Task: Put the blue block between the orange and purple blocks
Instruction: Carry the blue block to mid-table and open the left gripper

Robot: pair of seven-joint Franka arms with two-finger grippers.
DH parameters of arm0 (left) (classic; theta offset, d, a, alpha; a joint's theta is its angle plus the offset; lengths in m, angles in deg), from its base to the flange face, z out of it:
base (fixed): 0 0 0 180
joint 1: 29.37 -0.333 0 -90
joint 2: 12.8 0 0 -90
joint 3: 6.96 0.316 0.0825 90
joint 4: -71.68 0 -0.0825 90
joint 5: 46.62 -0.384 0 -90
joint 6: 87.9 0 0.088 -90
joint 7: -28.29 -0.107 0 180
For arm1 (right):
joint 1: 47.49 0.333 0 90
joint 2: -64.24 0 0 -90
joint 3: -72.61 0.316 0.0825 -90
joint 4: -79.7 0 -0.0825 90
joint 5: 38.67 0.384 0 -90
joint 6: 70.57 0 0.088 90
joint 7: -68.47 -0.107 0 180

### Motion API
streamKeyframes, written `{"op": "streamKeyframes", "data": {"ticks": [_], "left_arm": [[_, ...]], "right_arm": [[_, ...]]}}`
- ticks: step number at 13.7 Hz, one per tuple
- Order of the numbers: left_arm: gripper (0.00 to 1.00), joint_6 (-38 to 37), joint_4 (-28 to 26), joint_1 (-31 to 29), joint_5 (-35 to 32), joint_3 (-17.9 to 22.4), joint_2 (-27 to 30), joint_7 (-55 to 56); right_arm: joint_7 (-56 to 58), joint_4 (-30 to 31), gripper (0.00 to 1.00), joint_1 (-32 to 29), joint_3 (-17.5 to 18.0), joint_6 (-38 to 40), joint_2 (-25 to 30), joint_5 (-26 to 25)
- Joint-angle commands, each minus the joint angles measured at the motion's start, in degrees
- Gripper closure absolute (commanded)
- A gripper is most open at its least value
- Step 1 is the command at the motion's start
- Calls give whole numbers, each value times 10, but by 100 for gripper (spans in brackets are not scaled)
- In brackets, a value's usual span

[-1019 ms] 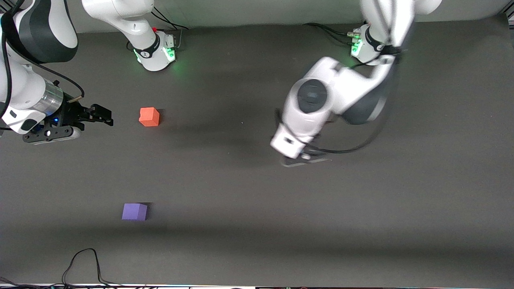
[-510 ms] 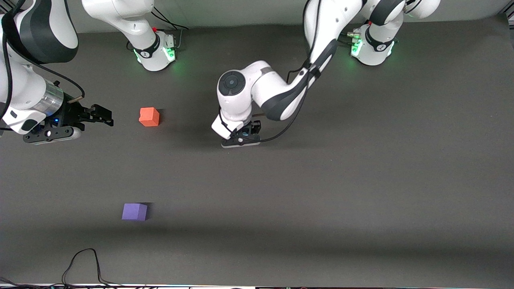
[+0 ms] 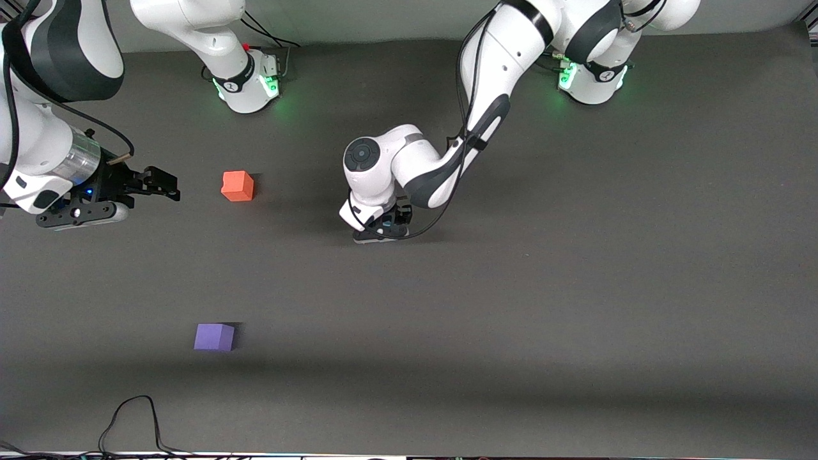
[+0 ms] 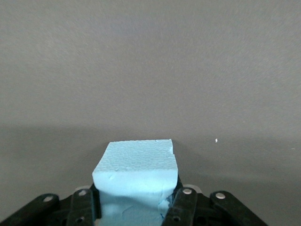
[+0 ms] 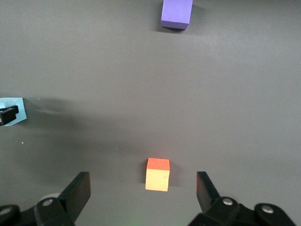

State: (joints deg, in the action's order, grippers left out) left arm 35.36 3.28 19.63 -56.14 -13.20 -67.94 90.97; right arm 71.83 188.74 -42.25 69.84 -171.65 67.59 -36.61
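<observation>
My left gripper (image 3: 382, 229) is low over the middle of the mat, shut on the blue block (image 4: 136, 165), which fills the gap between its fingers. The arm's wrist hides the block in the front view; a corner of the block shows in the right wrist view (image 5: 11, 109). The orange block (image 3: 238, 186) sits toward the right arm's end of the table. The purple block (image 3: 215, 337) lies nearer to the front camera than the orange one. Both show in the right wrist view, the orange block (image 5: 157, 174) and the purple block (image 5: 177, 13). My right gripper (image 3: 163, 185) is open and empty, waiting beside the orange block.
The two arm bases (image 3: 246, 83) (image 3: 591, 80) stand along the edge of the mat farthest from the front camera. A black cable (image 3: 137, 418) loops over the mat's edge nearest the front camera. The dark mat (image 3: 575, 287) is bare toward the left arm's end.
My left arm has swung from the left arm's end toward the middle of the mat and lowered its gripper. The right arm and the orange and purple blocks have not moved.
</observation>
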Motion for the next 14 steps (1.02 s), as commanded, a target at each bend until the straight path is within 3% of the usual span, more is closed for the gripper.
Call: {"op": "streamKeyframes", "data": {"ticks": [1,3,4,7,9,12,14], "left_arm": [[48,1,13,9,-12,9,-13,14],[8,1,11,7,-11,9,-10,14],[3,-2,11,7,-11,10,-8,14],[0,-20,12,4,-5,8,16,14],[0,-79,13,-7,0,6,58,6],[0,-117,6,-73,34,1,127,-9],[0,-116,-54,-142,67,0,187,-73]], "right_arm": [[3,13,0,6,-6,-2,15,-3],[5,20,0,6,-6,-2,19,-3],[5,20,0,6,-6,-2,19,-2],[5,21,0,6,-6,-2,19,-1],[3,21,0,6,-6,-2,19,0],[-2,20,0,7,0,-1,18,2],[-17,17,0,10,14,-2,12,18]]}}
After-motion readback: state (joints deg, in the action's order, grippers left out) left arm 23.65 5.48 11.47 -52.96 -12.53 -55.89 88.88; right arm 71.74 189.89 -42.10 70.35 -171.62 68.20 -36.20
